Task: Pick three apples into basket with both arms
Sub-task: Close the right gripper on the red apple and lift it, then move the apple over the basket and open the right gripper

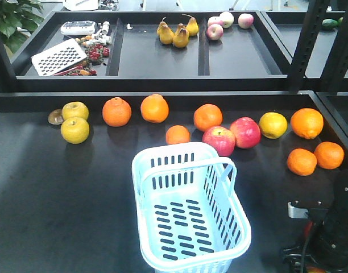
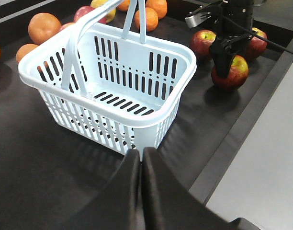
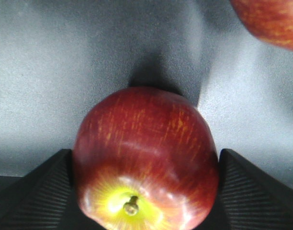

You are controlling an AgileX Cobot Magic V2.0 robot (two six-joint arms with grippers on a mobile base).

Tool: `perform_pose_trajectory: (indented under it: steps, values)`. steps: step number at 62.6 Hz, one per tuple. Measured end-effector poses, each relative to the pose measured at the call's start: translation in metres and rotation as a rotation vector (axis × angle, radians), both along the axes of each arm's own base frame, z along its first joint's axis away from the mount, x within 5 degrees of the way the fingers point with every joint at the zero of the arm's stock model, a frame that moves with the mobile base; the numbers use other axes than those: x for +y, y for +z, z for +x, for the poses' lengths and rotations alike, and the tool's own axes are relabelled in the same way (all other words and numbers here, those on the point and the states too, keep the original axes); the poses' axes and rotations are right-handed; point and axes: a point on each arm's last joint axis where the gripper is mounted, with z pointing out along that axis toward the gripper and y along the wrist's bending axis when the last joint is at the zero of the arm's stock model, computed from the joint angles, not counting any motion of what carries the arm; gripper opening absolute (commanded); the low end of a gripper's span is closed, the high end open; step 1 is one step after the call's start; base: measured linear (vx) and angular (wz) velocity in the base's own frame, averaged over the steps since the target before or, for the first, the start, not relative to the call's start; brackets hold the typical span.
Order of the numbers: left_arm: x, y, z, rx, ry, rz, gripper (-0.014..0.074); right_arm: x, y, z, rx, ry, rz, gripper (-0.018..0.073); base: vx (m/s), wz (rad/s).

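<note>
Pale blue slotted basket [image 2: 89, 98], handles raised, stands on the black bench [image 2: 41, 158]. Right pincer [image 3: 145, 151] clasps one dark red apple [image 2: 232, 74] that rests on the bench beside the basket, pads [image 3: 36, 191] against both flanks; two more apples [image 2: 203, 42] [image 2: 255, 45] lie just behind. Left pincer [image 2: 141, 158] hangs near the basket's corner, fingers pressed together.

We see the basket [image 1: 141, 210] mouth split by its raised handles [image 2: 81, 45], with open gaps either side. The table [image 1: 54, 199] left of it is bare, loads of room. Behind, an orange [image 1: 177, 135] and pink apple [image 1: 218, 140] sit near the back rim. The apple [image 3: 144, 139] filling the right gripper [image 3: 145, 191] has two neighbour apples [image 2: 202, 43] close by.
</note>
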Motion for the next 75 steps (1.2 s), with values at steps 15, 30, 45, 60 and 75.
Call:
perform_pose_trajectory:
  steps: [15,30,45,60,75]
  values:
    - [0.000,0.000,0.000,0.000,0.000,0.000,-0.0008,0.001,0.024,-0.003,-0.060,-0.004,0.008,-0.0011,0.00,0.00]
    - [0.000,0.000,0.000,0.000,0.000,0.000,-0.0008,0.001,0.091,-0.022,-0.269,0.005,0.015,-0.0008,0.00,0.00]
    - [0.000,0.000,0.000,0.000,0.000,0.000,-0.0008,0.008,0.155,-0.063,-0.517,0.017,0.094,-0.0005,0.00,0.00]
    - [0.000,0.000,0.000,0.000,0.000,0.000,-0.0008,0.044,0.189,-0.082,-0.690,0.092,0.528,-0.0004,0.00,0.00]
    - [0.000,0.000,0.000,0.000,0.000,-0.001,-0.0008,0.062,0.192,-0.068,-0.753,0.126,0.702,-0.0004,0.00,0.00]
